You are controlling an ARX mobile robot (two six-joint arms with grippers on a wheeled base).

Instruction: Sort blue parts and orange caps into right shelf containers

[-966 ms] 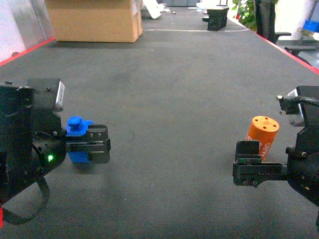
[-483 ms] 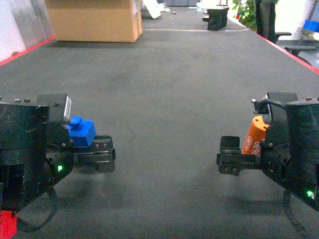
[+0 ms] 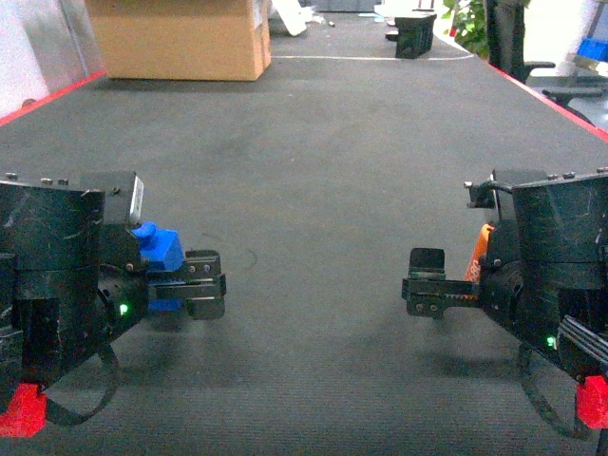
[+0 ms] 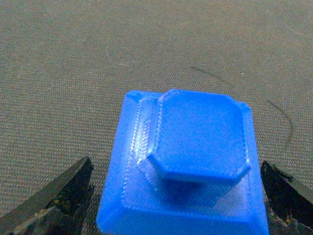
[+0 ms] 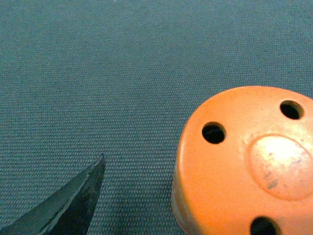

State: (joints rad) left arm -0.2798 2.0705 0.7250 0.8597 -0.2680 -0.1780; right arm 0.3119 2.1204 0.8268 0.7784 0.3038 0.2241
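A chunky blue part [image 3: 160, 247] sits tilted in my left gripper [image 3: 204, 285], which is open around it just above the grey carpet. In the left wrist view the blue part [image 4: 195, 132] fills the span between both black fingertips [image 4: 73, 191]. My right gripper [image 3: 426, 283] is open beside an orange cap [image 3: 482, 252], mostly hidden behind the wrist. The right wrist view shows the orange cap [image 5: 244, 161] from above, with three holes. Only one finger [image 5: 73, 200] shows there, with carpet between its tip and the cap. The right shelf containers are out of view.
Dark grey carpet [image 3: 313, 171] stretches ahead, edged by red lines [image 3: 52, 95]. A cardboard box [image 3: 180, 38] stands far left, a black object [image 3: 415, 36] far centre and an office chair [image 3: 513, 38] far right. Something blue [image 3: 594, 47] shows at the right edge.
The right gripper has drawn inward toward the middle. The blue part has stayed in place. The orange cap is now mostly hidden behind the right wrist.
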